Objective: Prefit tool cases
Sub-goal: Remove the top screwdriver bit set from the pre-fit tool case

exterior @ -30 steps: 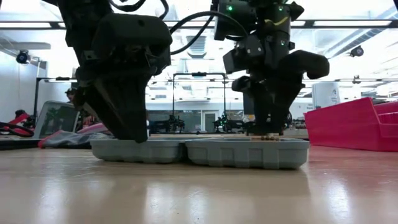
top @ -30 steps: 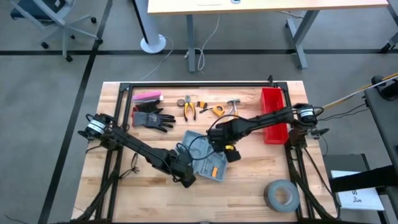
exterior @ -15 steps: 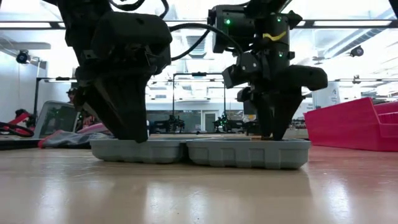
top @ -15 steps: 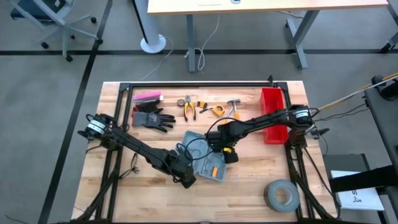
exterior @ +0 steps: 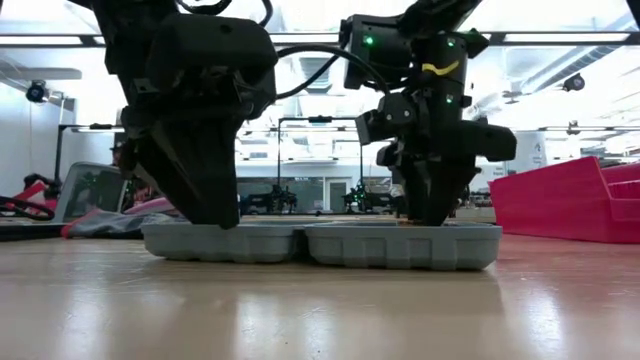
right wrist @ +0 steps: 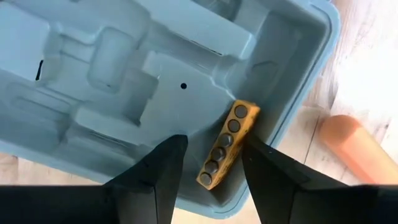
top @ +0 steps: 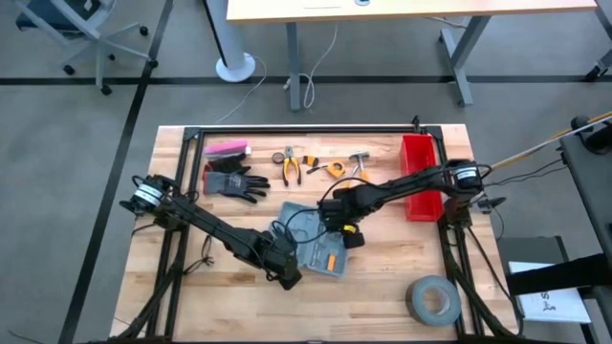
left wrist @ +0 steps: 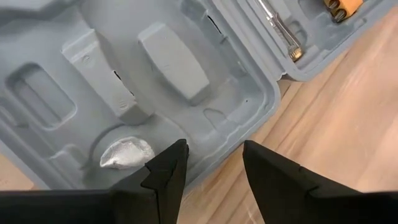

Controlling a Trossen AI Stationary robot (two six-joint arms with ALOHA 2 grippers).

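I am looking down at the table [top: 191,272] with both arms reaching into the middle. My left tool [top: 287,275] is sitting over the near-left corner of the open tool case [top: 308,244], its fingers [left wrist: 166,169] spread, one standing inside the case rim and the other outside it over bare wood, so they are straddling the case wall without pinching it that I can see. From table height this tool [exterior: 205,205] is resting down on the left half of the case [exterior: 320,245], which is lying flat and opened out. Just ahead of the left tool, a shiny crumpled scrap [left wrist: 126,152] is lying in one moulded slot.

Moving right, my right tool [top: 342,225] is hanging over the other half of the case, fingers [right wrist: 163,167] spread, straddling a yellow bit holder [right wrist: 226,144] that is lying tilted against the case's inner wall; I cannot tell whether the fingers are touching it. Just outside the case beside this tool an orange rounded handle [right wrist: 357,148] is lying on the wood.

Beyond the tools are lying black gloves [top: 232,181], pliers [top: 290,166] and a small hammer [top: 359,162]. Right of the right tool are standing a red bin [top: 419,177] and, nearer, a grey tape roll [top: 431,299].
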